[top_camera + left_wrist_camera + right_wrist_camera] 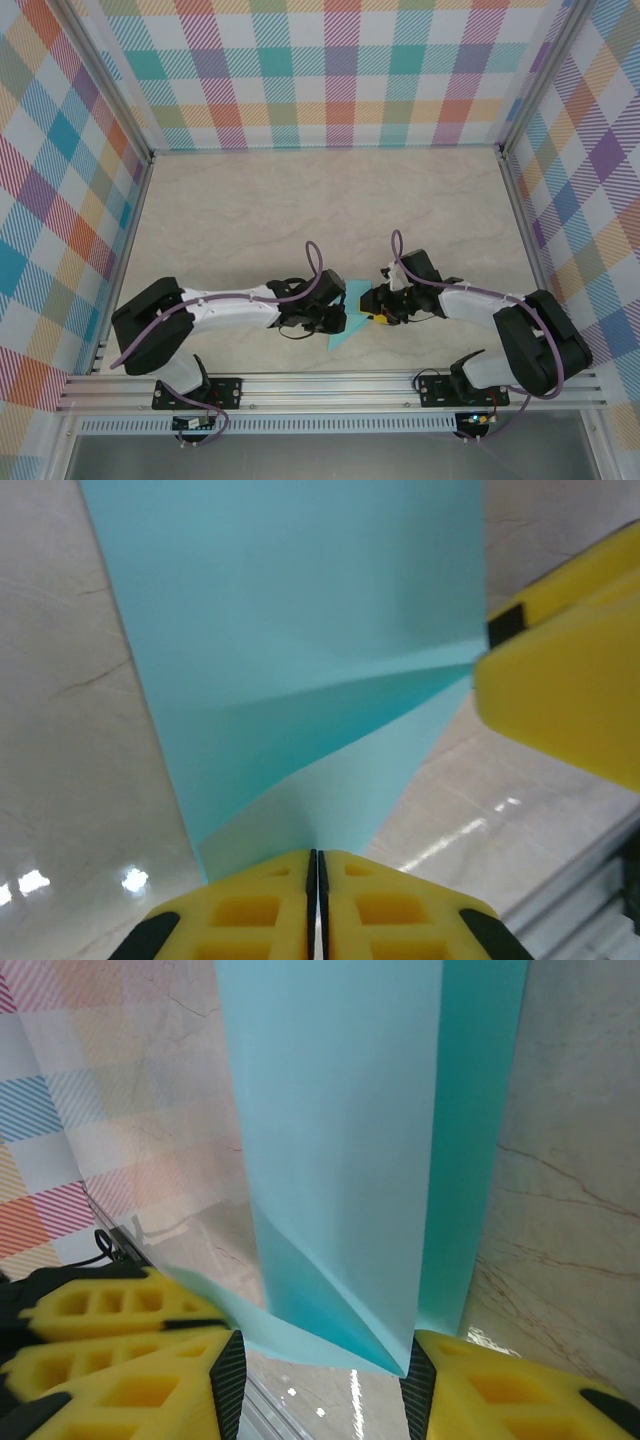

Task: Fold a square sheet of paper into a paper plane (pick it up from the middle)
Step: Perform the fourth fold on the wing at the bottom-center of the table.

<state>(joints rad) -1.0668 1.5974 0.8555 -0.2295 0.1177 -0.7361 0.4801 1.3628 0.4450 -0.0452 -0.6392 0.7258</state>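
Observation:
The square sheet of paper [342, 338] is turquoise and partly folded, with diagonal creases, and it is held up between the two grippers near the table's front edge. My left gripper [338, 318] is shut on its lower edge. In the left wrist view the sheet [300, 630] rises straight out of the closed fingertips [317, 855]. My right gripper [375, 305] faces it from the right. In the right wrist view that gripper [320, 1370] is open, a finger on each side of a folded corner of the sheet [340, 1140]. The right gripper's yellow fingers [560, 680] meet the sheet's crease tip.
The marble-look table [300, 210] stretches away behind the grippers. Checked walls [60, 200] close it in on three sides. An aluminium rail [330, 385] runs along the near edge, just below the grippers.

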